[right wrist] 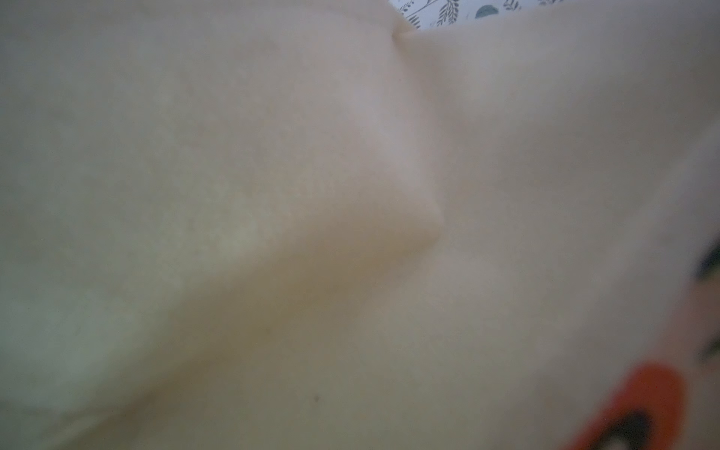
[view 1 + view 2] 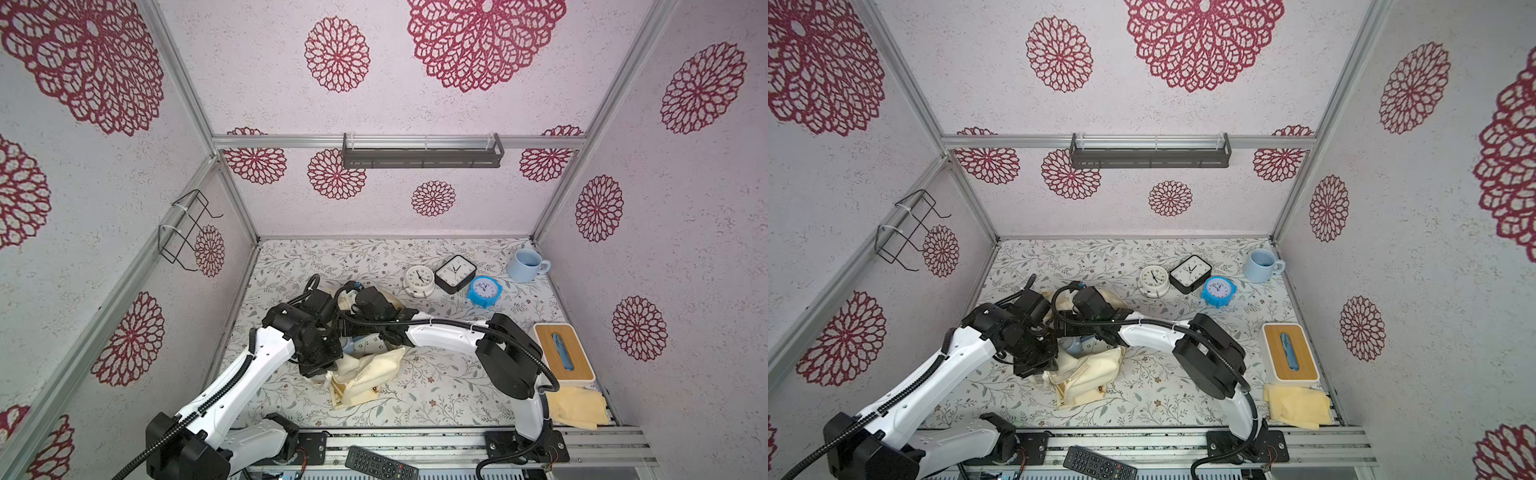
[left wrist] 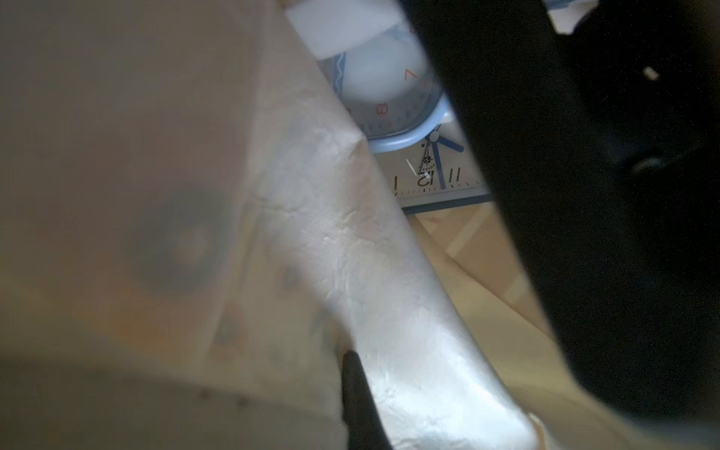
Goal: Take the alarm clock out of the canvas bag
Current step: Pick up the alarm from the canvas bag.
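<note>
Clearly, alarm clock (image 3: 393,117) lies beyond left jaws.

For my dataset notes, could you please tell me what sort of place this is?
Likely a robot test booth dressed as a home: wallpapered panels in an aluminium frame, arms bolted to a front rail, and props like a blue alarm clock and a mug.

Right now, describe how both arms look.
The left arm and right arm match: curved white shells on the links, blocky black joints and wrist housings, and a black ribbed cable conduit running along each one.
</note>
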Robot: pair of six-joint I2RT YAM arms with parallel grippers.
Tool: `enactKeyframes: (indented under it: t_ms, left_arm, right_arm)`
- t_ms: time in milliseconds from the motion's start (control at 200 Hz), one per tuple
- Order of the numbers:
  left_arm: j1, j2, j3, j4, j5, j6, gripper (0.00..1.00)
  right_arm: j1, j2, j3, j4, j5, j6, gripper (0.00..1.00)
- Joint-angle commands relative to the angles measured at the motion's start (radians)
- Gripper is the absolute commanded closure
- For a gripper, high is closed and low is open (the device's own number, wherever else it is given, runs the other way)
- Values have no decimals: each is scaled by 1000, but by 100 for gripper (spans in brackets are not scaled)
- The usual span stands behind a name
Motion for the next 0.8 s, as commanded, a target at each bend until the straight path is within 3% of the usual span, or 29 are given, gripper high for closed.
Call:
enactKeyframes:
  t_ms: [0, 255, 490, 796]
  left_arm:
    - [-1, 9, 18, -69, 24, 23, 100]
    - [8, 12, 34, -82, 15, 33, 100]
    - [19, 17, 79, -100, -1, 55, 100]
    - [96, 46, 212, -169, -82, 144, 100]
  right_arm:
    - [-14, 51, 8, 12, 38, 36, 34]
    - [-21, -21, -39, 39, 66, 25, 57]
    - [-30, -194, -73, -77, 103, -82, 58]
    - [-64, -461, -87, -327, 143, -309, 59]
